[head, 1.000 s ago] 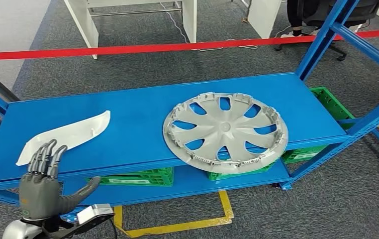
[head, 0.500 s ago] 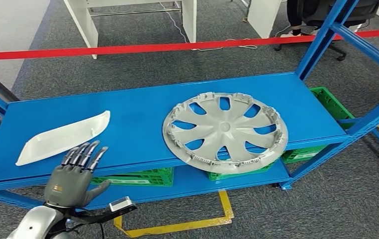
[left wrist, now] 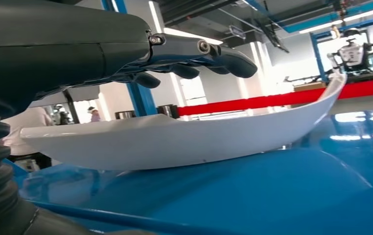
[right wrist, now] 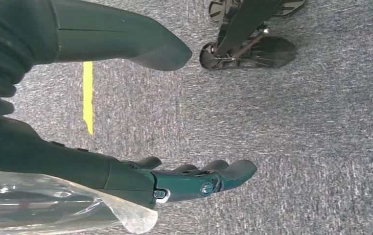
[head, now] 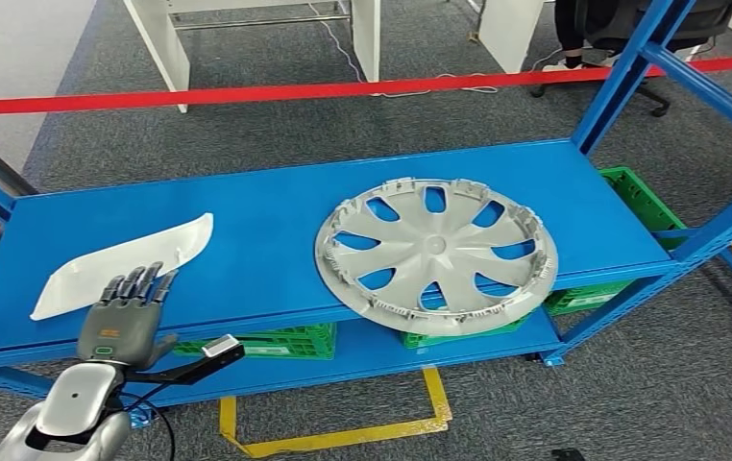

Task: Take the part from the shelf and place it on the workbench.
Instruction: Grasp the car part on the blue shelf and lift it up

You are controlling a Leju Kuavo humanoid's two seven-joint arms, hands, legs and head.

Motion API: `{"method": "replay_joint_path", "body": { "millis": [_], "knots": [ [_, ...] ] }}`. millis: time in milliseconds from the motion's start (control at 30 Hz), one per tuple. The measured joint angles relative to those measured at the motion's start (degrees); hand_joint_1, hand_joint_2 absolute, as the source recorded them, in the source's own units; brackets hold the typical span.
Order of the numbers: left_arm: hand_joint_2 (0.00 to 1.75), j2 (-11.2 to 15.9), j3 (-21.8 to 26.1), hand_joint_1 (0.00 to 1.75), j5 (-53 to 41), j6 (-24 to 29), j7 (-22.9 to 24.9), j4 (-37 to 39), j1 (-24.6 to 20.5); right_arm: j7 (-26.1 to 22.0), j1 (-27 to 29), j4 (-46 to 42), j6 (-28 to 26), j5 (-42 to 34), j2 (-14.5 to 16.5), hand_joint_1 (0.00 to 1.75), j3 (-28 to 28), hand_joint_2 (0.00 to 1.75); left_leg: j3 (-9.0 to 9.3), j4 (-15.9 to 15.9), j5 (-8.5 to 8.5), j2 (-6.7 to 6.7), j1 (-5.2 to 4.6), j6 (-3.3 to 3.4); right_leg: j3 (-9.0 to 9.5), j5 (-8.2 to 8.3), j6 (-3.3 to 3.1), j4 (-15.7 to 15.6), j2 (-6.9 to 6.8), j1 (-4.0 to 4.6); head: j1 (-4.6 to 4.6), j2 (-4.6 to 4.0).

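Observation:
A long white curved part (head: pixel 122 265) lies on the left of the blue shelf (head: pixel 276 221). My left hand (head: pixel 124 315) hovers flat at the shelf's front edge, its fingers stretched out over the near edge of the white part. In the left wrist view the fingers (left wrist: pixel 209 51) are spread just above the white part (left wrist: pixel 174 142) without holding it. A large silver wheel cover (head: pixel 436 252) rests on the shelf's right half, overhanging the front edge. My right hand (right wrist: pixel 174 181) hangs over grey carpet with extended fingers and nothing in it.
Green crates (head: pixel 276 342) sit on the lower shelf. Blue uprights (head: pixel 622 72) frame the rack at the right. A red barrier tape (head: pixel 247 94) runs behind the rack, with white desks beyond. Yellow floor marking (head: pixel 343 437) lies below the shelf.
My left hand swung right, then came back left and forward; it now lies flatter, with its fingers over the near edge of the white part. The part and wheel cover stay put.

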Motion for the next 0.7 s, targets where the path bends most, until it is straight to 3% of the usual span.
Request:
{"method": "replay_joint_path", "body": {
  "millis": [300, 700],
  "knots": [
    [1.75, -1.4, 1.7, 0.0, 0.1, 3.3, 0.2, 0.5, -0.6, 0.3, -0.1, 0.0, -0.1, -0.4, 0.0, 0.0, 0.7, 1.75, -0.02, 0.0, 0.0, 0.0, 0.0, 0.0, -0.02, 0.01, 0.0, 0.0, -0.01, 0.0, -0.01, 0.0],
    [1.75, -2.0, 2.7, 0.0, 1.0, 2.6, -1.9, 0.1, -0.5, 0.3, -0.1, 0.0, 0.0, -0.7, 0.0, 0.0, 1.0, 1.75, -0.05, 0.0, 0.0, 0.0, 0.01, 0.0, -0.04, 0.0, 0.0, 0.0, -0.01, 0.0, 0.01, 0.0]
  ]
}}
